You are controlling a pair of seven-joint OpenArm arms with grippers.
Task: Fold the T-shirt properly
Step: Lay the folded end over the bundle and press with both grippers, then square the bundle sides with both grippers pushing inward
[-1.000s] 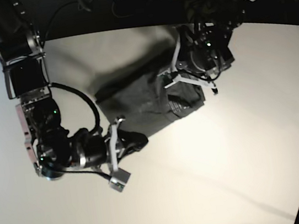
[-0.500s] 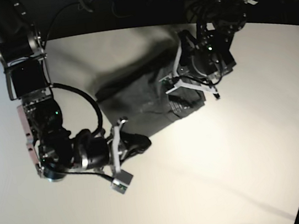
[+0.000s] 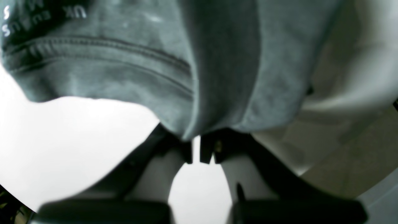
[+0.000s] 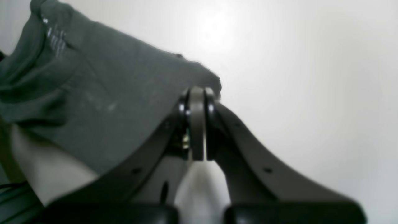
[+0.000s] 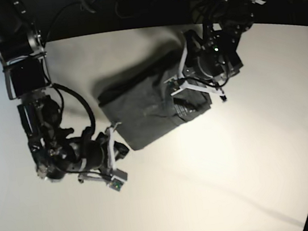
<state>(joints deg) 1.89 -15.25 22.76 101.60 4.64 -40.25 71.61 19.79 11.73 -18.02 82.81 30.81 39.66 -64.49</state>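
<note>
Base view shows the T-shirt [image 5: 147, 108], soft, light and limp, lying mid-bench [image 5: 251, 153] in a partly folded heap, the left pincer [image 5: 179, 84] pinching its stitched edge, the right pincer [image 5: 114, 146] pressed together but empty beside a corner; hems and corners look the surest holds.

T-shirt [image 5: 147, 108]: soft matt grey cloth, stitched hem. Table [image 5: 235, 161]: smooth white, slight sheen.
</note>
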